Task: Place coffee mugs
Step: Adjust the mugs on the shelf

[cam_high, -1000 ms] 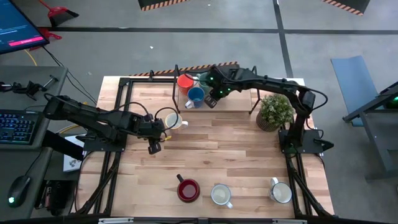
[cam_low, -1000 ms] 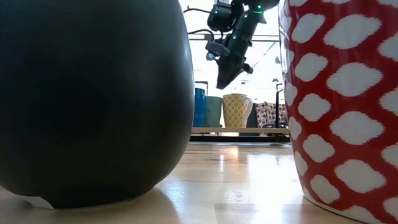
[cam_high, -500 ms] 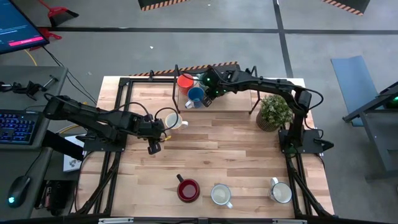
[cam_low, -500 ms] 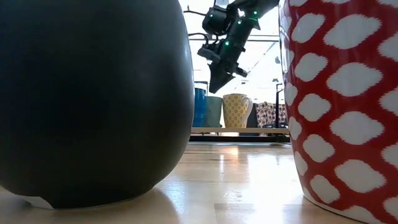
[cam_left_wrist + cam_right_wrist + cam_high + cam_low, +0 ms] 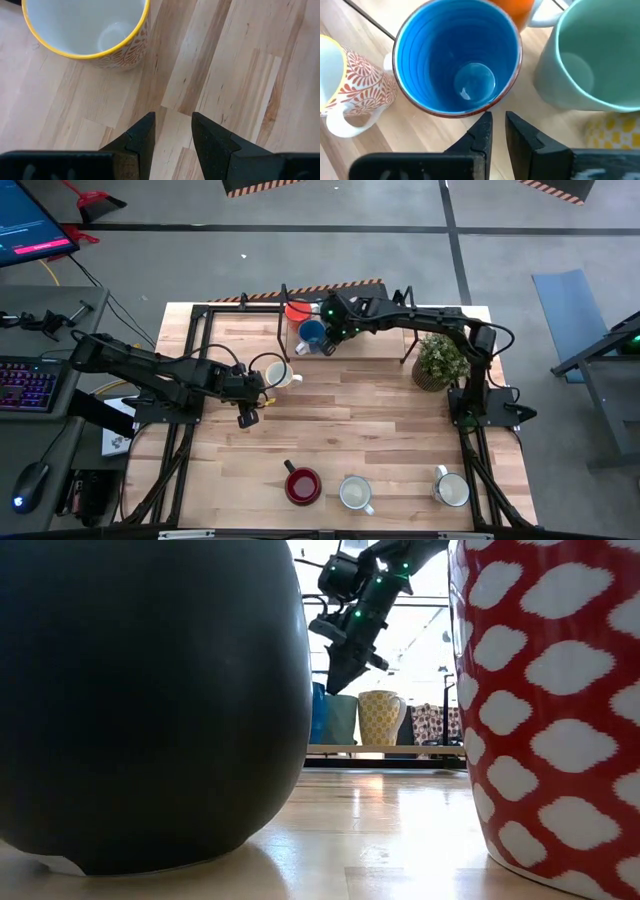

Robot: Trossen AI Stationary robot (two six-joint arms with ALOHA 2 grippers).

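Upright, blue mug (image 5: 457, 57) mouth up, right end effector (image 5: 497, 122) just beside

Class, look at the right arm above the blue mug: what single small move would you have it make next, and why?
Probably push the blue mug a little further left with the right end effector. Its fingers stand a narrow gap apart and hold nothing, just outside that rim, with the teal mug close alongside, so a small push away from it seems safest. The left end effector waits by the yellow-rimmed mug.
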